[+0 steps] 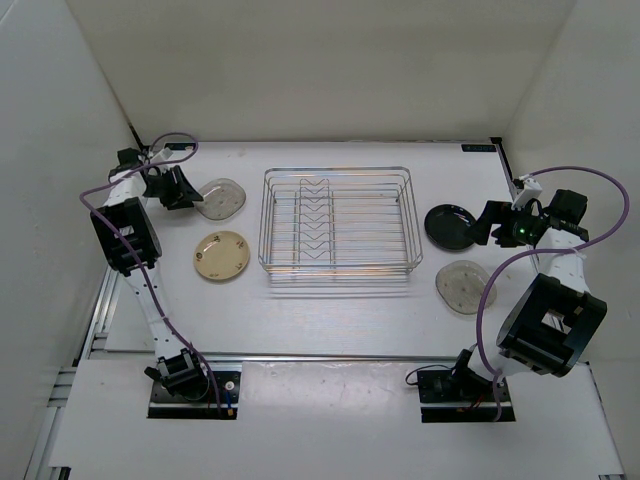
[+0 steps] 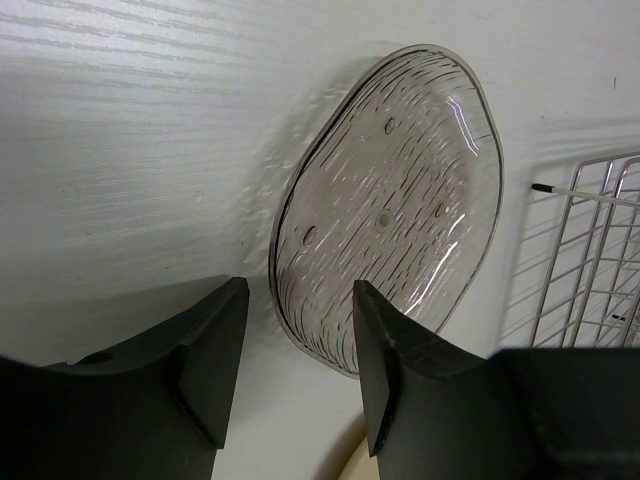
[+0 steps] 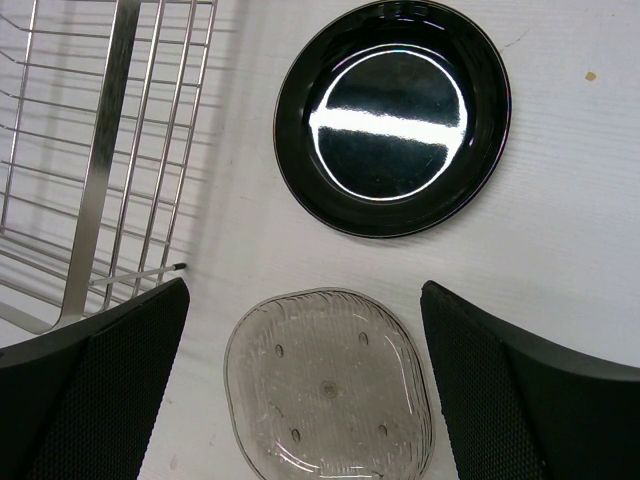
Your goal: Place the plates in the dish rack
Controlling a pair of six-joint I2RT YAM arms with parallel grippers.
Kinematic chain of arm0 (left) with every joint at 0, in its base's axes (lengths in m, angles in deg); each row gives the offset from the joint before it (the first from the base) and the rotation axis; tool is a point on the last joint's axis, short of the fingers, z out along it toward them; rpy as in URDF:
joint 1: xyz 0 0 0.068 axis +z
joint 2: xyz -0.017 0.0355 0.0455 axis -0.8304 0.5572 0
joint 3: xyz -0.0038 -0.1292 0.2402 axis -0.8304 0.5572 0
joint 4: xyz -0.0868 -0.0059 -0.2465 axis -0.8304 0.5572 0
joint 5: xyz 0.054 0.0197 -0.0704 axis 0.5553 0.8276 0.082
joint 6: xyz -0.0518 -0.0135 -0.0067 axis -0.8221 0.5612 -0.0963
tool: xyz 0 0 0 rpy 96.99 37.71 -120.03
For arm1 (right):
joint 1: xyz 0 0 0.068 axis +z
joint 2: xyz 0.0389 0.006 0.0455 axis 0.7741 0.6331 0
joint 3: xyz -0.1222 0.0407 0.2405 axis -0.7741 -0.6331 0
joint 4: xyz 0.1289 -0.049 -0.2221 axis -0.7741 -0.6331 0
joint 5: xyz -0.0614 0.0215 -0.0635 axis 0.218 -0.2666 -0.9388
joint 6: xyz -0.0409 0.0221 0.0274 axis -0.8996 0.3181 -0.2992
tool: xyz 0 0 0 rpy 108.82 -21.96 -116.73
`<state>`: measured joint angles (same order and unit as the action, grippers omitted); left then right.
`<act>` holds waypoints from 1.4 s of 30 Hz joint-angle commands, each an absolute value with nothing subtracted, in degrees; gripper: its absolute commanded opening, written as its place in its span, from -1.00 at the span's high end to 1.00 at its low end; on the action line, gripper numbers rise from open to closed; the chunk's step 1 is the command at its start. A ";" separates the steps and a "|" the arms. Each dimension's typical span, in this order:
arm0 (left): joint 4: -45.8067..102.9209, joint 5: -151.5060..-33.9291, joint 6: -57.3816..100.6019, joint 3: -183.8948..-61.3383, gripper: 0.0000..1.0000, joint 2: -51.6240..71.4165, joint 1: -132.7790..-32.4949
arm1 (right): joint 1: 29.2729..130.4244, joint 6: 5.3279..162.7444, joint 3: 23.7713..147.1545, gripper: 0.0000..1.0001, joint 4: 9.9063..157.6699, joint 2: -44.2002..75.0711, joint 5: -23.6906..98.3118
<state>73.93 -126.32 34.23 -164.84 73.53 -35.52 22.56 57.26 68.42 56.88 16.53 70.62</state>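
Observation:
The silver wire dish rack stands mid-table with no plates in it. A pale grey plate and a tan speckled plate lie to its left. A glossy black plate and a second grey plate lie to its right. My left gripper is open at the left grey plate's edge. In the left wrist view, that plate's near rim lies between the open fingers of the gripper. My right gripper is open wide and empty above the black plate and the grey plate.
White walls enclose the table at the back and on both sides. The rack's wire corner shows in the left wrist view and the right wrist view. Purple cables loop off both arms.

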 commanded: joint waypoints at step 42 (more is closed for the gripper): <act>77.15 -119.45 36.09 -167.69 0.64 75.12 -38.47 | 18.91 55.34 68.45 -1.00 56.17 14.95 76.78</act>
